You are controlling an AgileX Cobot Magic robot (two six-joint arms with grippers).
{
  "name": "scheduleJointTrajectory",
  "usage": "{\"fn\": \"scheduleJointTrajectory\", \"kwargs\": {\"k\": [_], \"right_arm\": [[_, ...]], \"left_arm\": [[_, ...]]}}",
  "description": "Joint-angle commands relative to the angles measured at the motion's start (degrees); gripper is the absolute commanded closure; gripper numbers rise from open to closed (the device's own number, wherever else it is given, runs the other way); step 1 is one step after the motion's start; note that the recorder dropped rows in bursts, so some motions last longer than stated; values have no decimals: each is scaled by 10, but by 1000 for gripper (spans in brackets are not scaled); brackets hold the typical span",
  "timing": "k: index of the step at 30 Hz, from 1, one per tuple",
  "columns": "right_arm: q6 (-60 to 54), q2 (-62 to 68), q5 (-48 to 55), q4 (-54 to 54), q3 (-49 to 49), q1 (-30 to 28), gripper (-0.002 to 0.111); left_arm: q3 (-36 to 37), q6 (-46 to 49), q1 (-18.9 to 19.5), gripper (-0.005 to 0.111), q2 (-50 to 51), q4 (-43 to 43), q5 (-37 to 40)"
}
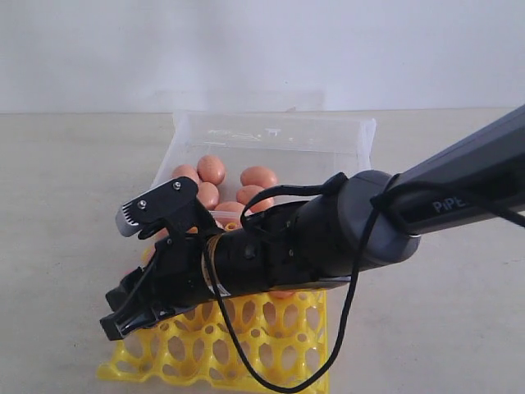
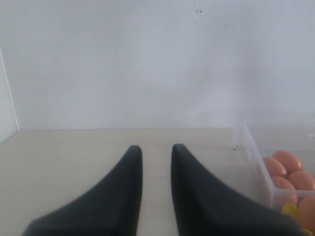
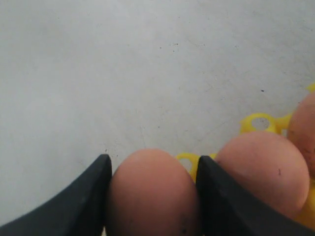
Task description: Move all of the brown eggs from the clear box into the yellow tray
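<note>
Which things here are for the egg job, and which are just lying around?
For the job: brown eggs, clear box, yellow tray, right pincer gripping one egg.
Just there: left pincer, open and empty; black cable; table; wall.

We note smooth matt shells on brown eggs [image 3: 152, 196]; clear box [image 1: 361, 144] glossy plastic; yellow tray [image 1: 123, 368] shiny plastic; tabletop [image 1: 66, 205] matt.
</note>
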Motion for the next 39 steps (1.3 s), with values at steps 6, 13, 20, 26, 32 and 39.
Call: {"fn": "scheduleJointTrajectory", "kwargs": {"k": [6,13,20,26,32,39], "right_arm": [[-5,0,-3,-17,-1,-1,85],[-3,0,-3,-16,-1,-1,51],[0,0,-3,-16,-1,-1,45],[32,-14,-6,-16,-1,-1,45],[76,-83,0,-19,-1,-1,47],[75,-199,212,-25,-1,-1,108]], "left_arm": [[2,-3,-5,85,-1,2,-1],[2,-3,-5,85,-1,2,-2],[2,-3,-5,85,-1,2,-2],[2,-3,-5,85,-1,2,-1],[2,-3,-5,85,-1,2,-1],[2,-3,-5,85,-1,2,-1]]}}
